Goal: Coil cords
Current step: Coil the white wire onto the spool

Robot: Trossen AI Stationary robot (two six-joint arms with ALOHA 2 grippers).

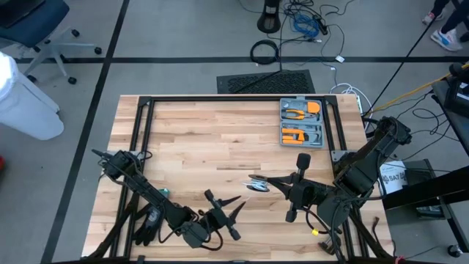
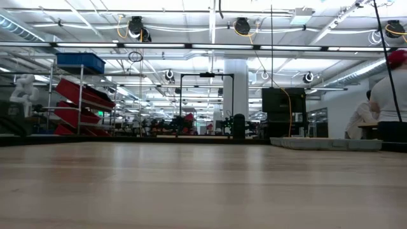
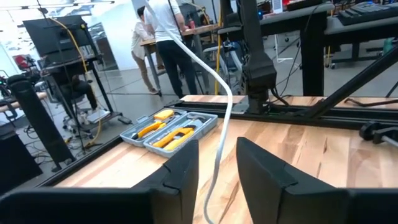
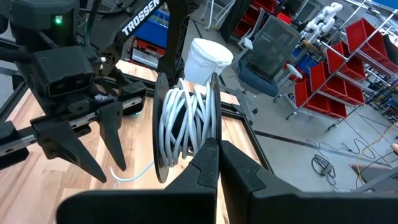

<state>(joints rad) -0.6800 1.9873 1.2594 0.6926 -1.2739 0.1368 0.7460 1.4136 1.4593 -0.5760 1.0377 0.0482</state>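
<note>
Near the desk's (image 1: 220,139) front middle, our right tool (image 4: 214,149) is clamped tight on the wound cord (image 4: 186,124), steadying it, while our left tool (image 3: 217,168) stands part-open around the loose strand, guiding it.

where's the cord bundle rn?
High view: the cord bundle is held off the table, near centre, in the right tool, with the left tool close by. A loose strand runs between the left tool's open fingers.
</note>
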